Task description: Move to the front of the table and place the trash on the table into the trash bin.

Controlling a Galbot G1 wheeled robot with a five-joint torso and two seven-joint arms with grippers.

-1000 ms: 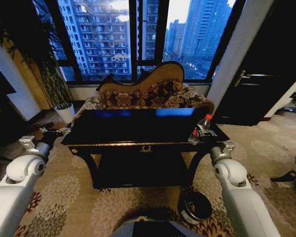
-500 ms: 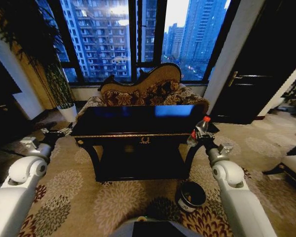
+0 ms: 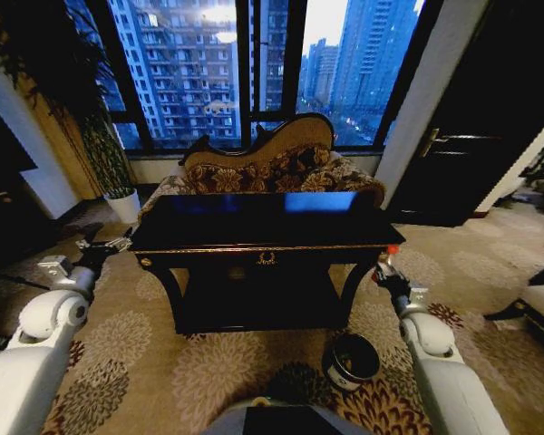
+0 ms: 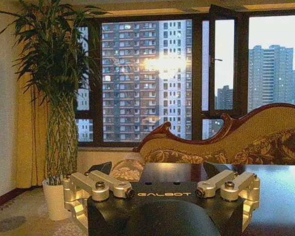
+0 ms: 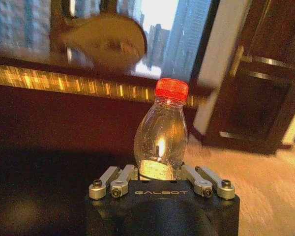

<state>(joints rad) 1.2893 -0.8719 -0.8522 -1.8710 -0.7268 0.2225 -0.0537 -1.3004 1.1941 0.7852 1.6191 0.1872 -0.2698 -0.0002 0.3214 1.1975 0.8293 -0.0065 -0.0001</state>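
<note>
Beside table (image 3: 254,237): right gripper (image 5: 162,173) jaws clamping bottle (image 5: 161,132), wrist-view detail; left gripper (image 4: 162,184) jaws spread.

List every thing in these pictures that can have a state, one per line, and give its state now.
Bottle: capped, upright, held off the table.
Right gripper: shut on the bottle, beside the table's right end.
Left gripper: open, holding nothing.
Bin: upright on the carpet, no lid.
Table: top bare.

The surface (image 3: 263,222) stands at centre, a sofa (image 3: 263,168) just behind it and windows (image 3: 227,68) beyond. The trash bin (image 3: 351,360) sits on the carpet near its front right leg. The right tool (image 3: 386,268) holds the bottle (image 3: 390,256) off the surface's right end — above and beyond the bin. The left tool (image 3: 104,246) hangs off the left end, a potted plant (image 3: 109,172) farther back.
</note>
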